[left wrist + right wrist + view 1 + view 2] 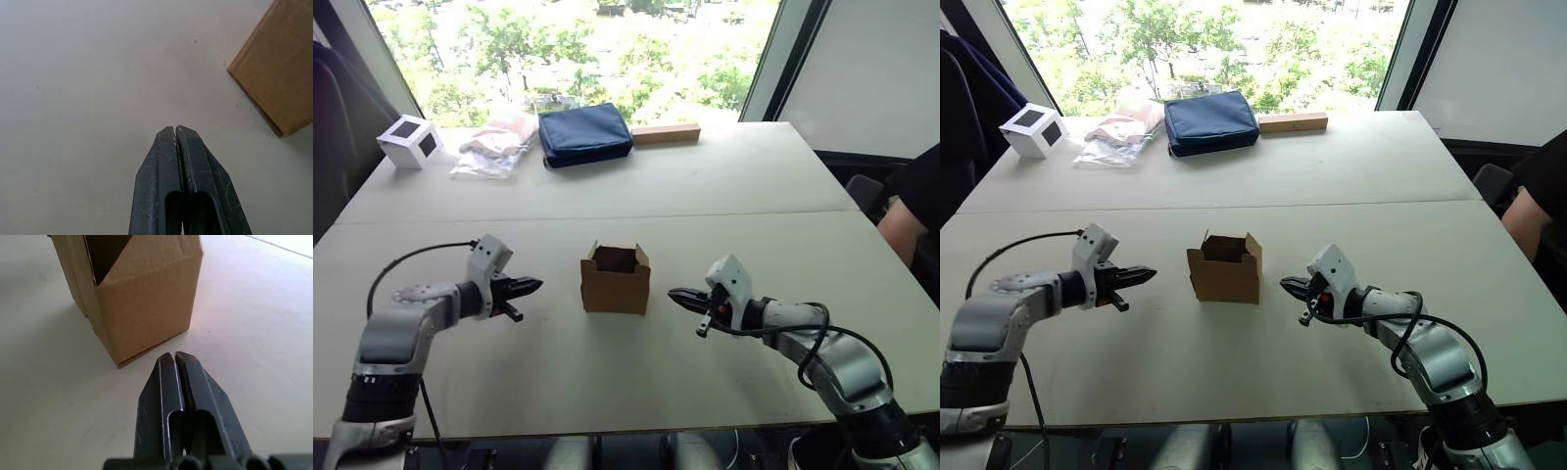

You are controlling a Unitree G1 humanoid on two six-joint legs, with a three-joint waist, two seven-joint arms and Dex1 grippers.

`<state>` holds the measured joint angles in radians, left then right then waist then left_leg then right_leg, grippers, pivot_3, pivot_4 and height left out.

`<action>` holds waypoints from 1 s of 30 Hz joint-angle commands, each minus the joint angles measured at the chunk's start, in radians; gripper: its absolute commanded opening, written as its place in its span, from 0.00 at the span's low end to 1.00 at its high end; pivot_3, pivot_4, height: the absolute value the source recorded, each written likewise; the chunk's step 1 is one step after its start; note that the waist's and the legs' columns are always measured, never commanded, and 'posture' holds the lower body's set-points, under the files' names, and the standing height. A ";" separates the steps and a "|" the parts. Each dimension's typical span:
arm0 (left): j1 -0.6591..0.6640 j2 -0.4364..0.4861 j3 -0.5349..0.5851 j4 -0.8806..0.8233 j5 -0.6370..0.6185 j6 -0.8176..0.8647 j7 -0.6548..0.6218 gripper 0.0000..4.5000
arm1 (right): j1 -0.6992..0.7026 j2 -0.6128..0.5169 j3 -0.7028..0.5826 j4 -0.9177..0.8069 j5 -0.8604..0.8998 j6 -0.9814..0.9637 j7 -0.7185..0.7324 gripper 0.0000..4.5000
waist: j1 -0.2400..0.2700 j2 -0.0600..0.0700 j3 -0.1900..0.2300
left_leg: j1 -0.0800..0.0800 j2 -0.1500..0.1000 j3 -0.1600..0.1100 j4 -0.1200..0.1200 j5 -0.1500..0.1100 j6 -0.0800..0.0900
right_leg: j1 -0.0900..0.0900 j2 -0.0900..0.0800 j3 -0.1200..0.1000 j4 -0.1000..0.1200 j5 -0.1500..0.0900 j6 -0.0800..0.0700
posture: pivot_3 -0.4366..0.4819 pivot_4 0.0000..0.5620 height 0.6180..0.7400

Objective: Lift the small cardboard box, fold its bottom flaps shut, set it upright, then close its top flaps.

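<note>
The small cardboard box (616, 284) stands upright on the white table (636, 186), near its middle, and its top flaps (616, 253) stand up around the open top. Its bottom flaps are hidden beneath it. My left gripper (536, 286) hovers a short way to the box's left, shut and empty, tips pointing at the box. On the other side, my right gripper (674, 293) is also shut and empty, tips aimed at the box with a small gap. In the right wrist view the box (132, 289) rises just past the fingertips.
At the table's far edge lie a white cube with black squares (409, 141), a clear plastic bag (494, 147), a navy pouch (584, 133) and a long wooden block (665, 133). A person's arm (904, 220) shows at the right edge.
</note>
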<state>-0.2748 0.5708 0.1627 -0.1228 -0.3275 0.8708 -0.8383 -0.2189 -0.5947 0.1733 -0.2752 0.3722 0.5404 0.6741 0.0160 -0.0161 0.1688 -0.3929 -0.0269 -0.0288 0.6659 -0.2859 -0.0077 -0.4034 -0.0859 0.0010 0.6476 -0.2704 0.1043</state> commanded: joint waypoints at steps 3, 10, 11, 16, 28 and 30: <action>0.017 -0.059 -0.068 -0.095 -0.015 -0.083 0.049 0.00 | -0.046 0.026 0.042 0.053 -0.073 -0.079 0.032 0.00 | -0.004 0.000 0.000 | 0.000 -0.001 0.000 0.000 0.000 0.000 | 0.000 -0.001 -0.001 0.000 0.000 0.000 | 0.48 0.27 0.98; 0.020 -0.083 -0.172 -0.104 -0.003 -0.133 0.064 0.00 | -0.087 0.055 0.081 0.123 -0.135 -0.121 0.064 0.00 | -0.010 0.000 -0.001 | 0.000 0.000 0.001 -0.001 0.000 0.000 | -0.001 0.000 -0.001 0.000 0.000 0.000 | 0.48 0.27 0.98; 0.019 -0.082 -0.180 -0.109 -0.007 -0.133 0.064 0.00 | -0.087 0.058 0.081 0.123 -0.139 -0.121 0.067 0.00 | -0.010 0.000 -0.001 | 0.000 0.000 0.001 -0.001 0.000 0.000 | -0.001 0.001 -0.001 0.000 0.000 0.000 | 0.48 0.27 0.98; 0.033 -0.059 -0.208 -0.133 -0.035 -0.108 0.037 0.00 | -0.065 0.048 0.081 0.082 -0.138 -0.117 0.104 0.00 | -0.008 0.000 -0.001 | 0.000 0.000 0.001 -0.001 0.000 0.000 | -0.001 0.003 -0.001 0.000 0.000 0.000 | 0.48 0.27 0.98; -0.039 0.086 -0.087 -0.052 -0.097 -0.143 -0.053 0.00 | -0.098 -0.080 -0.022 0.100 -0.158 -0.141 0.173 0.00 | -0.006 0.000 -0.001 | 0.000 0.000 0.000 -0.001 0.000 0.000 | -0.001 0.003 -0.001 -0.001 0.000 0.000 | 0.48 0.27 0.98; -0.085 0.105 -0.077 -0.039 -0.124 -0.133 -0.081 0.00 | -0.135 -0.090 -0.053 0.121 -0.133 -0.143 0.195 0.00 | -0.006 0.000 -0.001 | 0.000 0.000 0.001 -0.001 0.000 0.000 | 0.000 0.003 -0.001 -0.001 0.000 0.000 | 0.48 0.27 0.98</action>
<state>-0.3238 0.6628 0.0597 -0.1487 -0.4147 0.7517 -0.8884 -0.3206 -0.6799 0.1657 -0.1470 0.2124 0.4210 0.8503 0.0098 -0.0157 0.1683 -0.3924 -0.0269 -0.0283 0.6648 -0.2859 -0.0079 -0.4037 -0.0829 -0.0005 0.6465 -0.2704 0.1041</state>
